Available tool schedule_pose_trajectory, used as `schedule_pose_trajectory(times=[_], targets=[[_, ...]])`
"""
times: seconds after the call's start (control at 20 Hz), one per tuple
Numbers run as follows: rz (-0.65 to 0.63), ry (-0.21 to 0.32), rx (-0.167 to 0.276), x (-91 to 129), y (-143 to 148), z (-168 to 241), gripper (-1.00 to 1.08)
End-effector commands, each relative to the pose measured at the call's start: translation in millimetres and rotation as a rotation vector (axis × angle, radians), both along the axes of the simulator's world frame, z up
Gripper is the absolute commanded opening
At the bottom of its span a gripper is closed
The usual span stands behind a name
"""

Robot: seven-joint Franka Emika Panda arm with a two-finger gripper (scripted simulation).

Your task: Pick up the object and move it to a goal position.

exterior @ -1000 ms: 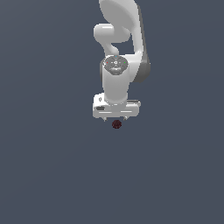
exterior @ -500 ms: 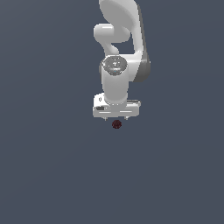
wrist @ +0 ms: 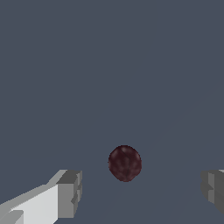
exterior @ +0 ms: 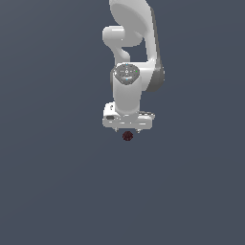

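Maroon ball [wrist: 124, 163] at six o'clock beneath the spread tool [wrist: 140, 188], between its fingers [wrist: 69, 194] untouched; probably light, hard, roll-prone, best pinched across its middle.

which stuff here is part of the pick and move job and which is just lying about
Part of the job:
- dark maroon ball
- end effector, open, fingers either side of the ball

Just lying about:
- nothing else in view, only the plain grey surface
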State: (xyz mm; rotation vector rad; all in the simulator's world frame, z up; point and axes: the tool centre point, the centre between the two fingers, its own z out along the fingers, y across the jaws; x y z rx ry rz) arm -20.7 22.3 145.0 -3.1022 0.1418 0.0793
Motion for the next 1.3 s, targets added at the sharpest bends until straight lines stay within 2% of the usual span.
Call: schedule_pose_trajectory(times=[0.0, 1.25], targets=[[-0.047, -0.001, -0.003, -2, 1, -5, 1.00], [-0.681, -0.023, -0.047, -37, 8, -57, 1.00]])
